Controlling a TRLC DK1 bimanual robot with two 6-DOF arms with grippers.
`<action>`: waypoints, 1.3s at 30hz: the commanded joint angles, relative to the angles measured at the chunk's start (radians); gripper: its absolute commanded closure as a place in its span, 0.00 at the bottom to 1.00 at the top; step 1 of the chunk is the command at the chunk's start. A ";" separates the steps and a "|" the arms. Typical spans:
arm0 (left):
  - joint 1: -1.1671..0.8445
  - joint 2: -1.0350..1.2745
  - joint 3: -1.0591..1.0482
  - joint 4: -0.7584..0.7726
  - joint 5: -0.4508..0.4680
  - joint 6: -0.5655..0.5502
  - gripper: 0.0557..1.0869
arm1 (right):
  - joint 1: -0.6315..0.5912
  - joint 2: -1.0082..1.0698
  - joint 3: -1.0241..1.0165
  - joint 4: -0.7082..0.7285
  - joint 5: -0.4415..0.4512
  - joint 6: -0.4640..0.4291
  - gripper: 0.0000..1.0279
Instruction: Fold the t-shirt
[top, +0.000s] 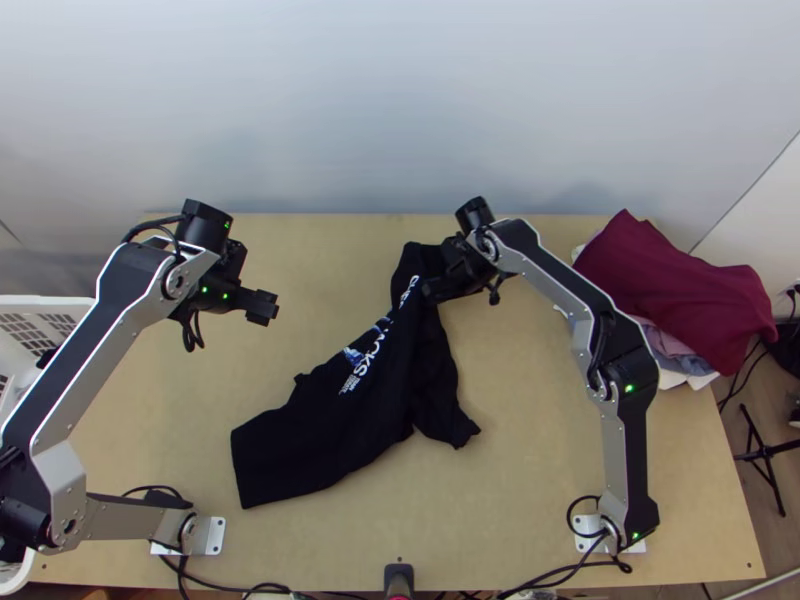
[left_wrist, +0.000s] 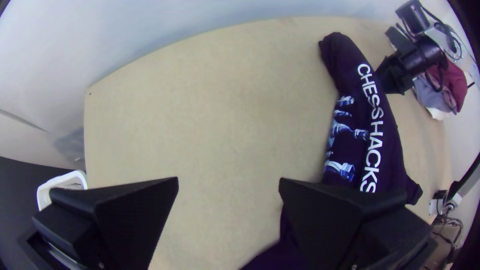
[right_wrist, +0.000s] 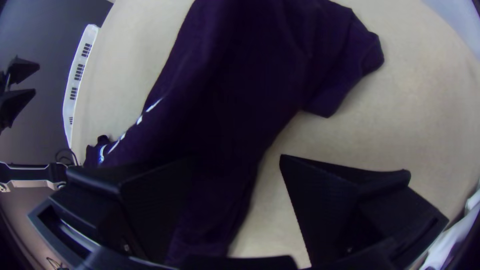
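Lying rumpled and aslant on the table (top: 540, 400), the black t-shirt (top: 350, 415) apparently needs spreading before folding. Near its far part, the right gripper (right_wrist: 236, 158) has parted fingers, gripping nothing; the left gripper (left_wrist: 229, 179) likewise. Next, probably: pinch 2 edges, pull outward.

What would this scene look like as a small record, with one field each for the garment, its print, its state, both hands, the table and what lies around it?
garment: black t-shirt
print: white lettering with blue-and-white figures, facing up
state: lying slantwise, loosely gathered, not neatly folded
left hand: open, left of the shirt in the top view, holding nothing
right hand: open, at the shirt's far end
table: light wood
right side: clothes pile, dark red cloth on top
left side: white basket
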 joint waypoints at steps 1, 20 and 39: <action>0.005 -0.006 -0.012 0.007 -0.005 0.000 0.05 | 0.038 0.014 -0.003 0.008 -0.006 0.008 0.32; 0.020 0.012 -0.018 0.041 -0.007 0.031 0.05 | 0.044 0.007 -0.051 0.067 -0.004 -0.012 0.94; 0.023 0.037 -0.089 0.122 -0.005 0.087 0.05 | 0.214 -0.339 0.462 -0.231 0.082 -0.138 0.97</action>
